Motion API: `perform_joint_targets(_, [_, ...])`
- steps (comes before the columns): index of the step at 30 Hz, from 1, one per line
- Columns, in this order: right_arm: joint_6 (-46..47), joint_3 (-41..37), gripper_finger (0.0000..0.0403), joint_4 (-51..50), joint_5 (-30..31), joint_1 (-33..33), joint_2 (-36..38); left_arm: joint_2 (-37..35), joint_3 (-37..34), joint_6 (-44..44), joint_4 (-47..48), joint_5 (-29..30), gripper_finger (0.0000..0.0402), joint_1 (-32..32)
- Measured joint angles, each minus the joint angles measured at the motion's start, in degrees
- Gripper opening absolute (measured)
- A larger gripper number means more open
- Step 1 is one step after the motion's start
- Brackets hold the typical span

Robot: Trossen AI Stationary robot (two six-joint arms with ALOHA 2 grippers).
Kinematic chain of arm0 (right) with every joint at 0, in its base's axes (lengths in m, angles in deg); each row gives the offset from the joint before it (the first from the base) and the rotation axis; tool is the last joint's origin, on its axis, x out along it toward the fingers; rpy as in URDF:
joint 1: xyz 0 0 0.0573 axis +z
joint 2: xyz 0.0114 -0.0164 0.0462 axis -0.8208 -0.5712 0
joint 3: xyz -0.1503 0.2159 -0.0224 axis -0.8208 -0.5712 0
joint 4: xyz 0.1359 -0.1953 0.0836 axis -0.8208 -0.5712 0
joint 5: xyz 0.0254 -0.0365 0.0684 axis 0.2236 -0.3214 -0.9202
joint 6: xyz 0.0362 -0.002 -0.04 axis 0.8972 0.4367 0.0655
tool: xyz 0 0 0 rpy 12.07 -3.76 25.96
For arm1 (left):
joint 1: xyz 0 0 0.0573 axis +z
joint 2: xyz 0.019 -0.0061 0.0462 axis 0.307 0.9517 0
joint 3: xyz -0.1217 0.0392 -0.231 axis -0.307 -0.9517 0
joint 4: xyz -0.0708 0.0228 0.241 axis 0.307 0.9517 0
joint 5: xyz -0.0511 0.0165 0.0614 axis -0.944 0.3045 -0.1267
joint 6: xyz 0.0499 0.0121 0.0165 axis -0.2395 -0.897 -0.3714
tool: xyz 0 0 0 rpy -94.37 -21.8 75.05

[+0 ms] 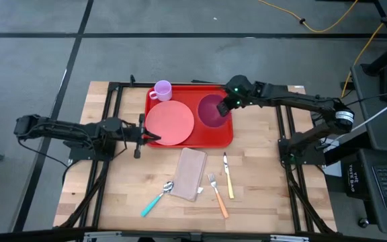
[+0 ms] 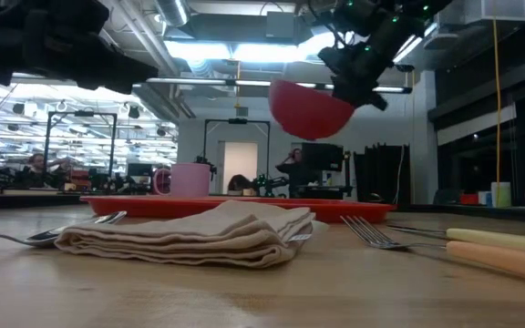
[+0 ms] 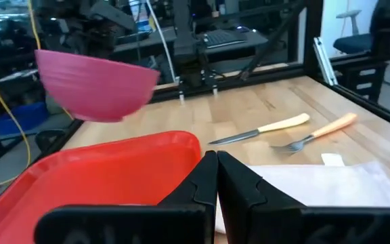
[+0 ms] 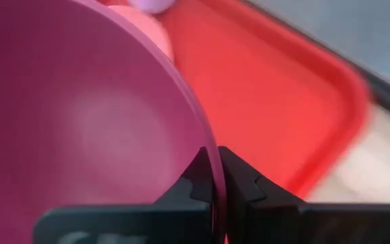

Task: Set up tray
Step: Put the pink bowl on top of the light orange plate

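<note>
The right gripper [image 1: 224, 105], clamped on the rim of a magenta bowl [image 1: 211, 110], holds it aloft directly over the right half of the red tray [image 1: 224, 136] at upper centre — straight down is the way — while the left gripper [image 1: 148, 136], pinched together, waits at the tray's left edge.

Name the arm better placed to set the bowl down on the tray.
Right, most likely. The right gripper is shut on the rim of the bowl, holding it in the air above the tray. The left gripper is shut and empty at the tray's left edge, beside the plate.
</note>
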Motion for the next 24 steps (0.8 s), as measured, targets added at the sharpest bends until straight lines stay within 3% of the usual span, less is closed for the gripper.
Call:
perform_joint_targets(10, [-0.6,2.8,0.001,5.2,-8.2,1.1,-8.4,0.0,0.0,2.4,1.9,-4.7,0.0003,7.6])
perform_joint_targets(24, [-9.6,28.5,0.001,-5.7,-8.4,1.5,-27.4,0.0,0.0,2.3,2.0,-4.8,0.0003,8.8])
